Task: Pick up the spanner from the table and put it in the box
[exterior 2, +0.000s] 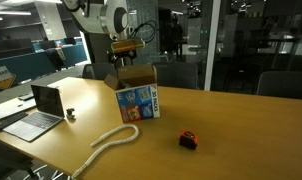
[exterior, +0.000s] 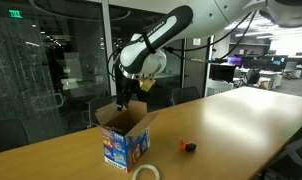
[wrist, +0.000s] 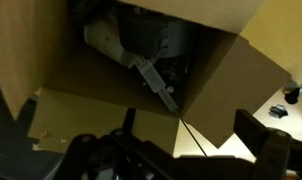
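Cardboard box (exterior: pixel 126 143), brown flaps open above glossy blue-and-white sides, stands lower centre on the smooth wooden table (exterior: pixel 226 115). The slim silvery spanner (wrist: pixel 156 86) lies inside it. The arm (exterior: pixel 163 38) bends downward, and the end effector (exterior: pixel 122 100) hovers over the opening with its fingers apart.

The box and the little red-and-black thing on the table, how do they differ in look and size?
The box is far bigger and taller than the red-and-black thing. The box is brown cardboard with blue-and-white printed sides; the red-and-black thing has only those two colours. The box stands open with its flaps up; the red-and-black thing is too small to show any opening. Both sit on the wooden table, apart from each other.
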`<control>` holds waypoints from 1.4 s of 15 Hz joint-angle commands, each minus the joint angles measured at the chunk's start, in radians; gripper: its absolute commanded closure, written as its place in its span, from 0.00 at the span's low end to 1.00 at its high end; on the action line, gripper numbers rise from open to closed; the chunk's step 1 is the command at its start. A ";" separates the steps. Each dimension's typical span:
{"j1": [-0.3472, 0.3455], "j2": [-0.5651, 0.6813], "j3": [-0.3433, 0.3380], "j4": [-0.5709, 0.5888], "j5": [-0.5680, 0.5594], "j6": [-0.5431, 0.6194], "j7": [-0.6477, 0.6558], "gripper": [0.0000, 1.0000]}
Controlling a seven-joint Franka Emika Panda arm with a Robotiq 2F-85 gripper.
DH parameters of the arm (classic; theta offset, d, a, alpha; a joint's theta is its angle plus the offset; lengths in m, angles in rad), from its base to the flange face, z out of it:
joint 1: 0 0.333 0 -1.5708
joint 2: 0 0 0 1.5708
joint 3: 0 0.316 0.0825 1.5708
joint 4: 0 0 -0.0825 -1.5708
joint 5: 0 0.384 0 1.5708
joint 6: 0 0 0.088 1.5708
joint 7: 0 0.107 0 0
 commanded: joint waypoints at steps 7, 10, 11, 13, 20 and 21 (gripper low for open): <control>0.006 -0.536 -0.145 -0.419 -0.190 -0.242 0.427 0.00; -0.011 -0.685 -0.156 -0.596 -0.180 -0.270 0.560 0.00; -0.017 -0.729 -0.155 -0.658 -0.176 -0.283 0.605 0.00; -0.029 -0.822 -0.153 -0.781 -0.156 -0.313 0.688 0.00; -0.110 -1.175 -0.228 -1.023 -0.044 -0.615 0.795 0.00; -0.127 -1.204 -0.244 -1.021 -0.024 -0.665 0.800 0.00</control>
